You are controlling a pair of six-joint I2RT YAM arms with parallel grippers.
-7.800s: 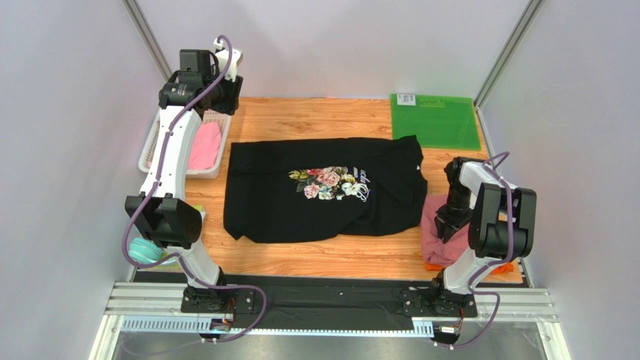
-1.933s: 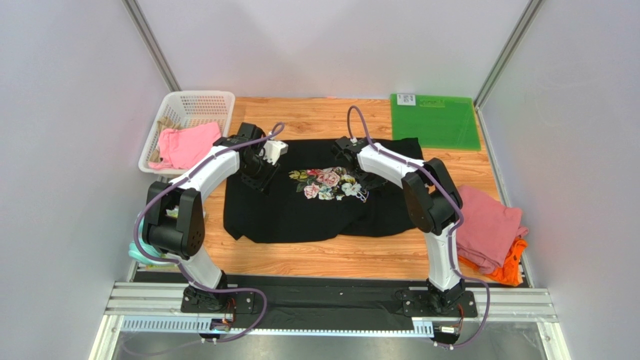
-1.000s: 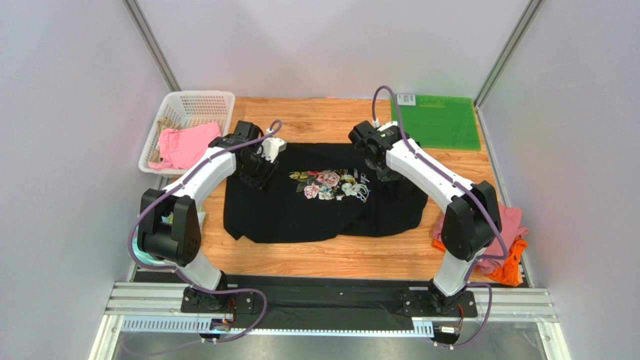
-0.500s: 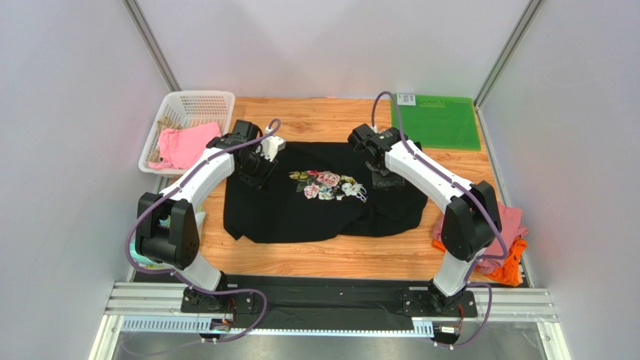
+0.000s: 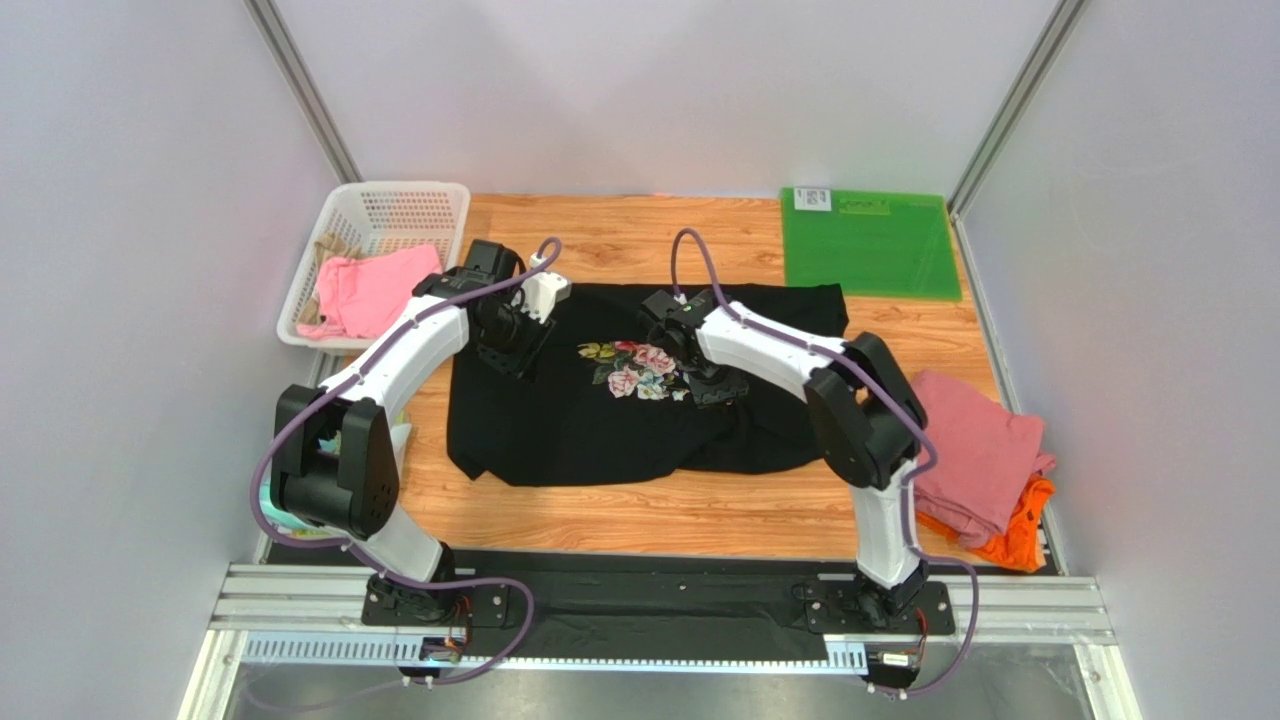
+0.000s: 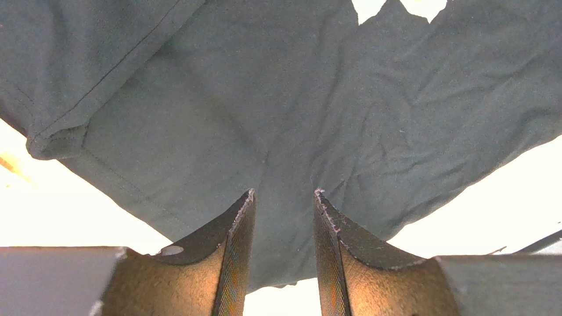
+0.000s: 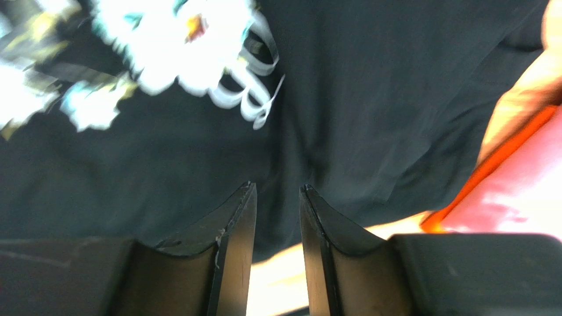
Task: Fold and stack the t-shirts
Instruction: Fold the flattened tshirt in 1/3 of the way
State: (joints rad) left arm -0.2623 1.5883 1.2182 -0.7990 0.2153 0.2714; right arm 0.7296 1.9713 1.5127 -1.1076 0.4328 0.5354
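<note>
Judging black t-shirt [image 5: 571,428] limp and light: pinch seamed hem [image 6: 112,174] beside left gripper [image 6: 283,192]; right gripper [image 7: 277,187], likewise parted and empty, sits above cloth.

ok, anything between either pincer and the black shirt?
Nothing visible. The left pincer and right pincer both sit right at the large black cloth t-shirt with the floral print; each wrist view shows only black fabric directly ahead.
</note>
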